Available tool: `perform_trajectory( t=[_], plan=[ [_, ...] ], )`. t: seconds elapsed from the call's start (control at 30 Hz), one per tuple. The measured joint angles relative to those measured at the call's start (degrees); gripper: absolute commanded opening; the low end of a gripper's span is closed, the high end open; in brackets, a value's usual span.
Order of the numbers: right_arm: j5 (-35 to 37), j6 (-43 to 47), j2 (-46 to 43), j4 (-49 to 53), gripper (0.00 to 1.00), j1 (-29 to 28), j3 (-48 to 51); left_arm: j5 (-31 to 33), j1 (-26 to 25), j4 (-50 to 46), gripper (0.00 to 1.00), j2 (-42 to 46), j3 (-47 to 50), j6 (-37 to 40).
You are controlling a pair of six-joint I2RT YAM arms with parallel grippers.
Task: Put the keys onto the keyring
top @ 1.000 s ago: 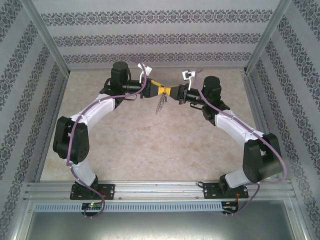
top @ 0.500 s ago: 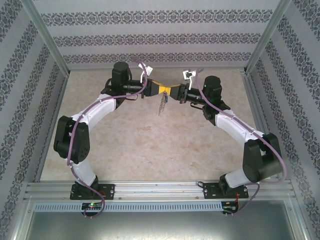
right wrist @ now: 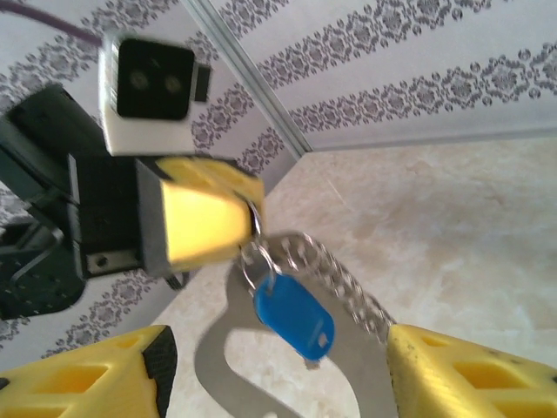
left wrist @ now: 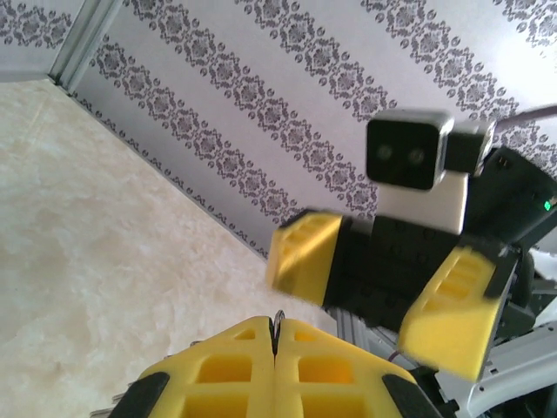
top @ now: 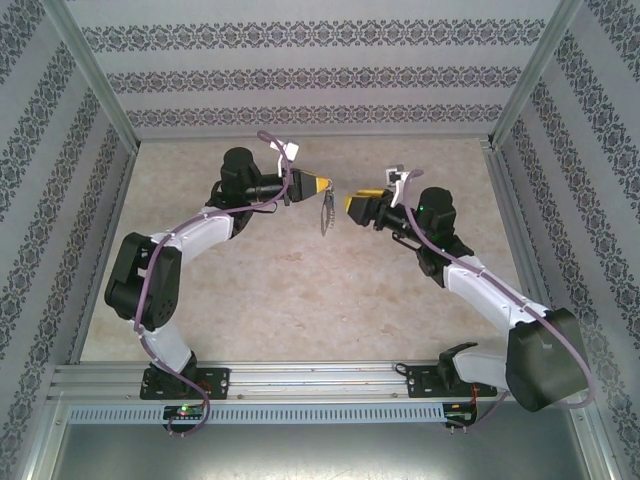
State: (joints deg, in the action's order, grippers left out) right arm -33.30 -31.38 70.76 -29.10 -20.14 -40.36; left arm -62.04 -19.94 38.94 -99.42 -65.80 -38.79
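My left gripper [top: 322, 185] is shut on the top of the keyring [top: 326, 210], which hangs below it above the middle of the table. In the right wrist view the keyring [right wrist: 213, 370] is a grey loop with a toothed curved edge, gripped by the left fingers [right wrist: 202, 218]. The key's blue head [right wrist: 294, 315] dangles from a thin wire loop right under those fingers, lying against the keyring. My right gripper [top: 352, 205] stands open just right of the keyring, apart from it. Seen from the left wrist, the right gripper [left wrist: 379, 279] has its jaws spread, and a sliver of keyring [left wrist: 279, 318] shows between my shut left gripper [left wrist: 277, 335].
The beige table [top: 300, 290] is walled by patterned panels [top: 310, 75] at the back and sides. An aluminium rail [top: 320, 380] runs along the near edge by the arm bases.
My right gripper has opened and drawn back to the right, away from the left one. The left gripper has closed and keeps the keyring, with the key hanging from it.
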Motion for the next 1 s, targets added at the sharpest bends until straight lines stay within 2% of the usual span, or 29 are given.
perform_trajectory(
  t=[0.33,0.7,0.77,1.0],
  plan=[
    [7.7,4.8,0.3,0.6,0.66,-6.0,0.8,2.6,-1.3,1.0,0.00,4.4,0.8,-0.9],
    [9.9,6.3,3.0,1.1,0.62,-6.6,-1.8,2.8,-2.7,-1.2,0.00,5.3,0.8,1.1],
    [10.1,6.5,3.0,1.1,0.55,-6.6,-2.3,2.8,-3.0,-2.0,0.00,5.3,0.8,1.5],
    [9.7,7.6,3.0,1.5,0.08,-6.8,-2.6,4.1,-3.4,-2.8,0.00,5.3,0.8,2.6]
  ],
)
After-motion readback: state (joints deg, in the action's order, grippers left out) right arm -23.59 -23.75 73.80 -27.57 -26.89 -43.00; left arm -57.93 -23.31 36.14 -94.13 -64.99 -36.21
